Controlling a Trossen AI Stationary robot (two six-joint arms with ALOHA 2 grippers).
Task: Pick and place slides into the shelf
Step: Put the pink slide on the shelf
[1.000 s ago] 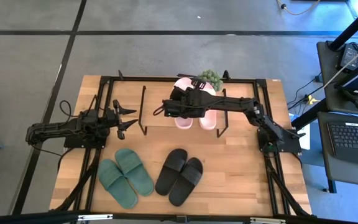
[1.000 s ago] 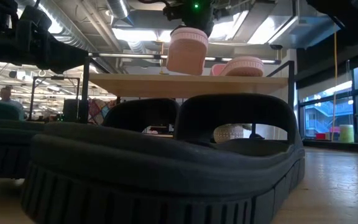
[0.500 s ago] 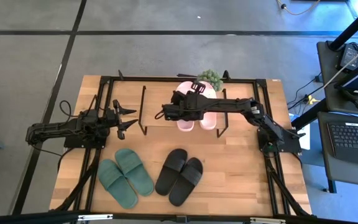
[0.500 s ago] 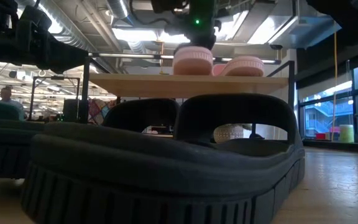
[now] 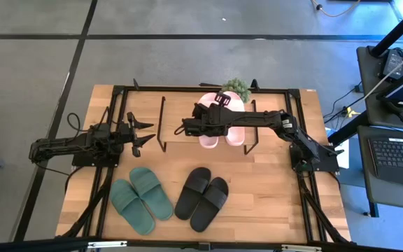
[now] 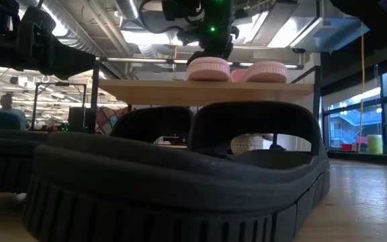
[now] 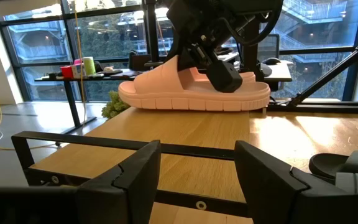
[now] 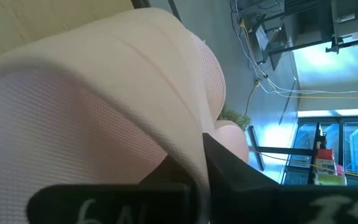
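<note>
One pale pink slide [image 5: 209, 136] lies flat on the shelf's wooden top board [image 6: 180, 91], sole down, next to the second pink slide [image 5: 234, 134], which also rests on its sole. My right gripper [image 5: 207, 126] reaches in from the table's right and is shut on the first pink slide [image 7: 191, 93]. The dark green pair [image 5: 142, 199] and the black pair [image 5: 201, 198] lie on their soles on the near part of the table. My left gripper [image 5: 143, 133] waits open just left of the shelf, its fingers [image 7: 138, 174] touching nothing. My right gripper holds the pink slide by its wide strap [image 7: 188, 73], coming from above and slanting down. One dark finger [image 8: 229, 180] lies along the strap's edge [image 8: 166, 106]; the other is hidden by the strap. The slide's sole lies flat on the shelf board [image 7: 185, 130].
A small green plant [image 5: 237, 87] stands at the far edge behind the shelf. A black frame [image 5: 117, 91] runs around the table. The shelf's board has bare wood [image 5: 177, 115] left of the pink pair. The black slides [image 6: 180, 175] fill the low view's foreground.
My right gripper has come down toward the shelf and lowered the pink slide from just above the board to lying flat on it, beside the other pink slide. The left arm has kept still.
</note>
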